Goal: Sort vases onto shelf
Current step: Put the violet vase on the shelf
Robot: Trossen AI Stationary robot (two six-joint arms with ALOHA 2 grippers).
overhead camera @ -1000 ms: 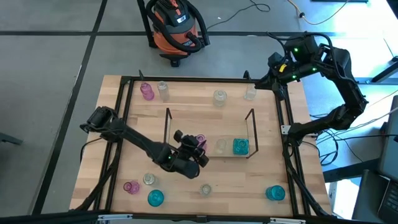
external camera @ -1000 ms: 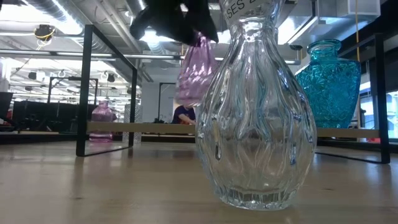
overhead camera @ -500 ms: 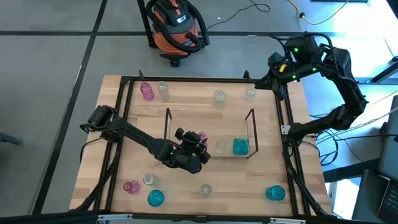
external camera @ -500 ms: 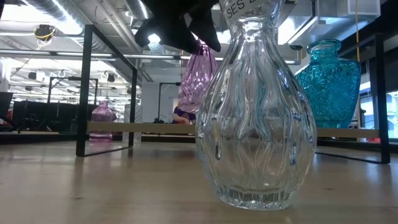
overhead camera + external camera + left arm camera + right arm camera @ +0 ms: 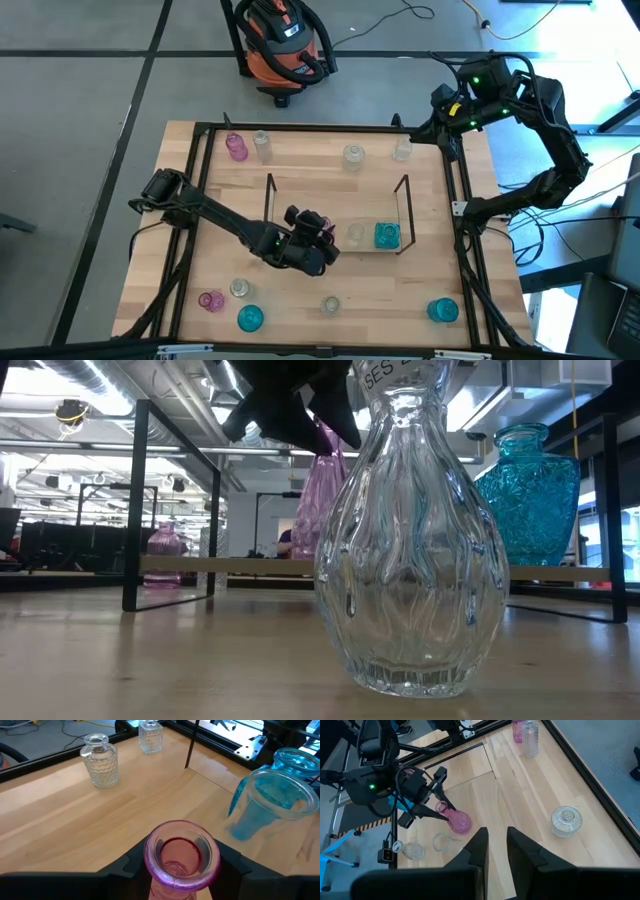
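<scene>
High view: left hand grips a pink vase at the shelf, arm stretched diagonally.

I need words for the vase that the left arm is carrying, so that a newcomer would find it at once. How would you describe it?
Start at the low dark wire shelf in the middle of the wooden table. At its front, a little left of the middle, the left hand grips a small pink glass vase by the neck. The other pink vases stand alone near the table's edges; only this one is held, and it is tilted.
</scene>
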